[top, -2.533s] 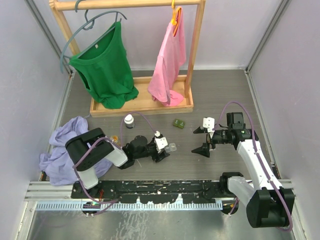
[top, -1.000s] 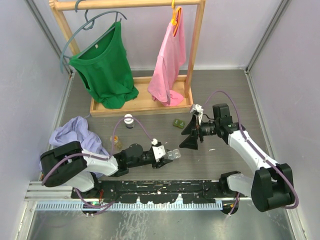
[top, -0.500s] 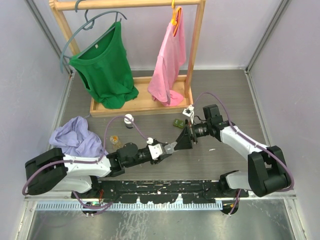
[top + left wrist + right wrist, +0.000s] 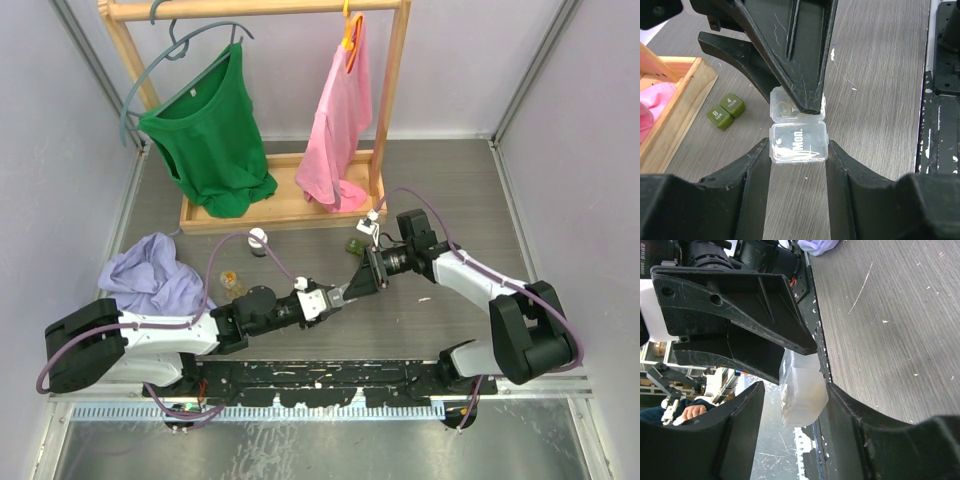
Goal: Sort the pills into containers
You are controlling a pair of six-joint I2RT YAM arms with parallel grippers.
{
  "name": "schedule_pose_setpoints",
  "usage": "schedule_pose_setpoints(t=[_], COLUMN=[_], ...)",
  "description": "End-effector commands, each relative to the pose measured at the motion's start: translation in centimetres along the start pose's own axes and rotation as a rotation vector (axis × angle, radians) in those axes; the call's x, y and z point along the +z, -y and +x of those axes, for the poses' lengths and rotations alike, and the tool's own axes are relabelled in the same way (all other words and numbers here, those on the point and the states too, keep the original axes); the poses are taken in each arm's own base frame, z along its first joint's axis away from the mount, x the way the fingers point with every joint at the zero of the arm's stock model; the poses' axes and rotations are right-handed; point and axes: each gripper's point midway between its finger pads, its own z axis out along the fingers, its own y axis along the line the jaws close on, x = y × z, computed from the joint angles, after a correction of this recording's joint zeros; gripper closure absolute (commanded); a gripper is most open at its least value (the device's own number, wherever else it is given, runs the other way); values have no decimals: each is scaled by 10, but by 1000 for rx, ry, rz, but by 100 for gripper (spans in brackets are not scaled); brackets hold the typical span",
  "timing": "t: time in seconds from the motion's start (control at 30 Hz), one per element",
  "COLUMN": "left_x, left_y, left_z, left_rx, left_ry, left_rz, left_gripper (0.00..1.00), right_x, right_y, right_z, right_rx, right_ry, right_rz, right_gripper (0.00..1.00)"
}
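Left wrist view: the left end effector (image 4: 798,150) is closed on the clear box (image 4: 798,131), one finger pressed to each long side of the near compartment. That compartment's lid faces up and bears the word "Mon.", which reads sideways from this camera. The box's long axis runs straight out along the fingers, away from the wrist, so the second compartment juts past the fingertips.

That far compartment is met by the right end effector (image 4: 795,387), which is parted rather than clamped. One fingertip is seen lying on the far lid in the left wrist view, while the other finger stands off to the side. In the right wrist view the box is framed between the two fingers, touching one and with a gap to the other. The box is lifted off the worktop (image 4: 880,100).

The green box (image 4: 726,111) lies flat on the worktop, well apart from both end effectors and near the wooden rack base (image 4: 675,107). Its long axis is set on a diagonal, lids up, white marks too small to read.

From the top view the two arms are seen meeting fingertip to fingertip at mid-worktop — left from the near left, right from the far right.
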Motion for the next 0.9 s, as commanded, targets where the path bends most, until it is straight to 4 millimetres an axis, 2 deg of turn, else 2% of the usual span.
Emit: schedule_pose_setpoints(t=[0.0,0.33,0.37,0.47,0.53,0.6,0.7,0.87], left_x=[4,3,3,1,-1,-3,-6,-6], left_y=[-11,-11,-11,-8,-6,-6,-7,-13], left_z=[-37,-35,-35,-34,-34,-33,-34,-40], left_rx=[24,25,24,2,-13,-14,4,27], left_ry=[90,79,76,77,79,77,71,65], left_rz=[-39,-47,-44,-36,-37,-53,-101,-171], left_gripper=[91,87,84,52,32,19,5,3], right_x=[2,3,3,2,3,3,3,3], right_y=[-13,-20,-21,-24,-25,-25,-24,-23], right_z=[-10,-8,-8,-9,-10,-10,-10,-10], right_rx=[-12,28,33,41,39,40,41,42], right_ry=[1,-12,-11,-10,-9,-9,-8,-6], right_rz=[-53,-112,-118,-138,-140,-141,-140,-135], right_gripper=[45,79,83,98,99,99,99,99])
